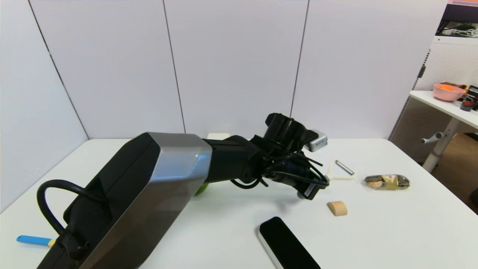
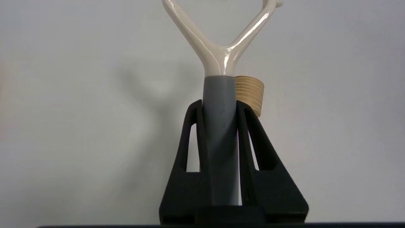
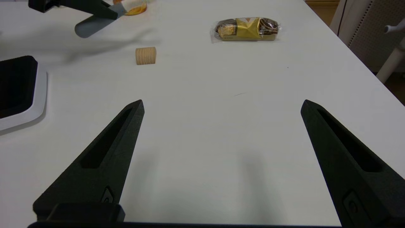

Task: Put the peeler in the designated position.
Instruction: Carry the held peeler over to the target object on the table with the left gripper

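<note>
Left gripper (image 2: 220,106) has its jaws clamped on the peeler (image 2: 220,95), gripping the grey handle on both sides. The peeler's long axis runs crosswise to the fingers (image 2: 193,139); the white fork leads, away from the wrist, and the handle end sticks out past the jaws. Blade end is cut off at the edge of the left wrist view.

In the head view the left arm (image 1: 149,194) reaches across the surface (image 1: 392,224) toward the robot's right. The peeler's fork and blade (image 1: 341,171) show just past the gripper, pointing right toward the snack pack (image 1: 387,181), short of it and apart from it. Peeler appears lifted off the surface; its handle casts a shadow below it in the right wrist view.

Wood block (image 1: 337,208) lies on the surface nearer the robot than the peeler head. The left wrist view shows the block just behind the handle, no contact visible. Black pad (image 1: 285,244) with white rim lies nearer the robot and left of the block. Blue-handled tool (image 1: 35,241) lies far left of the block, mostly hidden by the arm.

Right gripper (image 3: 221,104) hovers low over bare surface on the robot's side of the block, jaws wide apart, holding nothing.
</note>
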Robot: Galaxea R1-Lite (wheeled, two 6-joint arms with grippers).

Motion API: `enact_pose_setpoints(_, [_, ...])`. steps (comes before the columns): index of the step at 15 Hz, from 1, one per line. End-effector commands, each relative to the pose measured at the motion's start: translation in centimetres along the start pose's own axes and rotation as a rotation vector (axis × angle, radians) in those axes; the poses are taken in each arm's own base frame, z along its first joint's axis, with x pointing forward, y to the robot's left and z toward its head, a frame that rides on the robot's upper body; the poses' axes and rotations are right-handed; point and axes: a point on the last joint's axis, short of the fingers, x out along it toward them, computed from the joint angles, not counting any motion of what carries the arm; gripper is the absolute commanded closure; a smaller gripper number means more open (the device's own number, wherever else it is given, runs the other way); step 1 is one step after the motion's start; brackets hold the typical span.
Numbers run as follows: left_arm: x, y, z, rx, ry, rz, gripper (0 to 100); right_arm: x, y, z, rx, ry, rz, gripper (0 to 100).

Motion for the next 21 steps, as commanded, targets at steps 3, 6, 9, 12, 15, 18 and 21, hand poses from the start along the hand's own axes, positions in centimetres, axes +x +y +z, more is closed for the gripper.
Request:
enact_pose_setpoints(3, [0.6, 1.7, -1.5, -0.024, 0.034, 0.023, 100, 0.0, 0.0, 0.0, 0.0, 0.002, 0.0, 0])
enact_pose_setpoints(6, [0.3, 2.2, -1.5, -0.029, 0.031, 0.032, 100, 0.0, 0.0, 0.0, 0.0, 0.002, 0.0, 0])
enact_pose_setpoints(9, [0.0, 3.0, -1.7, -0.036, 0.028, 0.046, 100, 0.0, 0.0, 0.0, 0.0, 0.002, 0.0, 0])
enact_pose_setpoints(12, [-0.2, 3.6, -1.8, -0.022, 0.029, 0.049, 100, 0.0, 0.0, 0.0, 0.0, 0.002, 0.0, 0])
enact_pose_setpoints(15, [-0.8, 4.7, -2.2, 0.055, 0.048, 0.06, 100, 0.0, 0.0, 0.0, 0.0, 0.002, 0.0, 0])
enact_pose_setpoints(18, [-1.0, 4.6, -3.0, 0.12, 0.126, 0.039, 100, 0.0, 0.0, 0.0, 0.0, 0.002, 0.0, 0])
enact_pose_setpoints(21, [-1.1, 4.8, -3.1, 0.135, 0.134, 0.039, 100, 0.0, 0.0, 0.0, 0.0, 0.002, 0.0, 0])
